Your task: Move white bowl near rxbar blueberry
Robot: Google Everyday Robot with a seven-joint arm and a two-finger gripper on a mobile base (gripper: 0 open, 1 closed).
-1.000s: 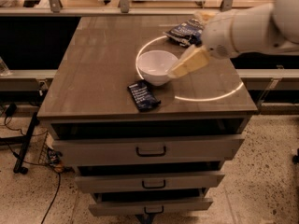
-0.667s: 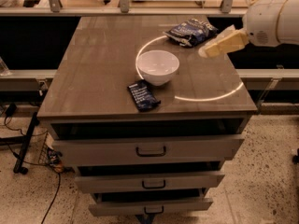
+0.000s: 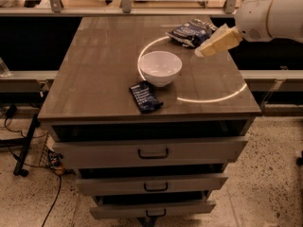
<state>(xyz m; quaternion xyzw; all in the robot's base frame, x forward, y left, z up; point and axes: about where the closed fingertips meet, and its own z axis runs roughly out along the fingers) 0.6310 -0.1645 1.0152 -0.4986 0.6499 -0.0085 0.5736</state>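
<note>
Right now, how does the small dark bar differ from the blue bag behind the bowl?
The rxbar blueberry is small, flat and rectangular; the snack bag is larger and wrinkled. The bar lies near the front edge beside the white bowl; the bag lies at the far right, next to the robot's hand, which hovers over the right side. Both are dark blue with pale print.

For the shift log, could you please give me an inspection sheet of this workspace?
Surface: brown cabinet top, bright light ring on it.
Job's things: white bowl upright, just behind the rxbar blueberry, near the front.
Clutter: dark blue snack bag, back right.
Claw: hovers over the right side, clear of the bowl.
Cables: black cable on the floor, left.
Surroundings: three drawers ajar below.
</note>
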